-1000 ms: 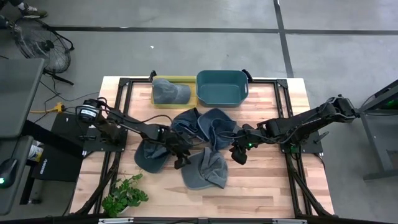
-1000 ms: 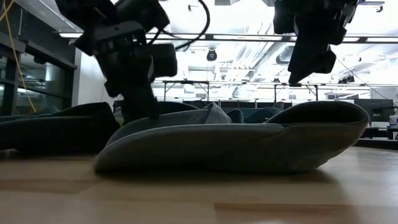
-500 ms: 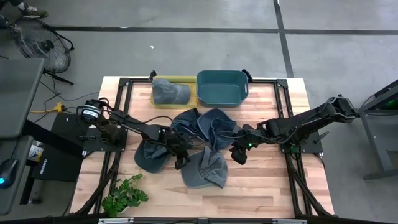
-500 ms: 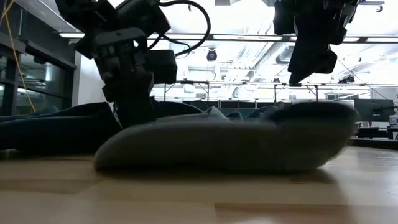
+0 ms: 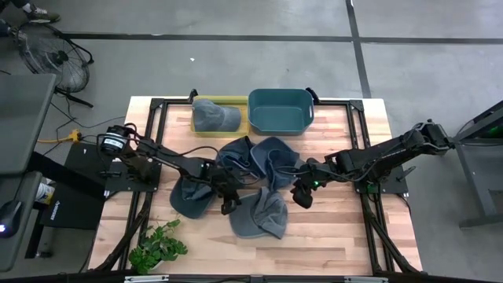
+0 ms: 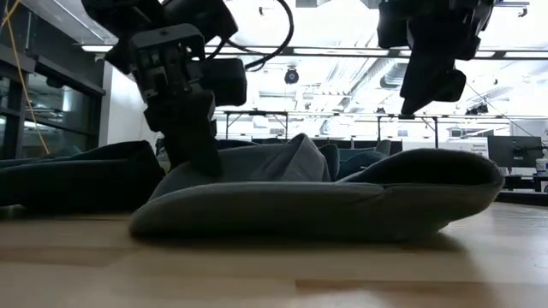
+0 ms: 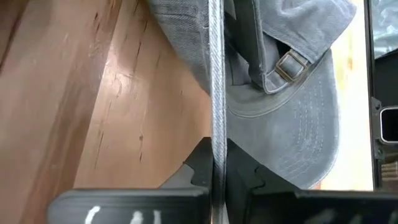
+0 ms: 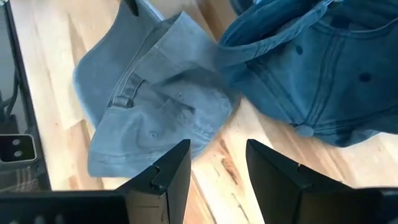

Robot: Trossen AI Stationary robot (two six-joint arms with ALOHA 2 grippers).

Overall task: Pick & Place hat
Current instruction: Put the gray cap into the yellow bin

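A grey hat (image 5: 259, 214) lies on the wooden table near its front middle, resting on its crown and brim (image 6: 325, 205). My left gripper (image 5: 229, 203) stands at the hat's left side, shut on its edge. My right gripper (image 5: 301, 196) hovers open just right of the hat, above the table, and touches nothing. In the right wrist view the grey hat (image 8: 155, 106) lies beyond its open fingers (image 8: 168, 171). Another grey hat (image 5: 215, 116) lies in the yellow tray (image 5: 236, 101) at the back. My left gripper (image 7: 214, 148) pinches the grey hat's rim edge (image 7: 213, 106) between its two fingers (image 7: 198, 169), on the side toward the table's left. The fingers come from above, slanting down. The pinched cloth stands up in a peak (image 6: 300, 154); the hat's remainder lies on the table.
Two blue hats (image 5: 271, 161), (image 5: 236, 153) lie behind the grey one and a dark hat (image 5: 189, 196) lies under my left arm. A teal bin (image 5: 280, 110) stands at the back beside the yellow tray. A small plant (image 5: 157, 248) sits at the front left corner.
My left gripper has shut on the grey hat's left edge. The cloth beside it has bunched up into a raised peak, while the hat's brim and right part have stayed on the table.
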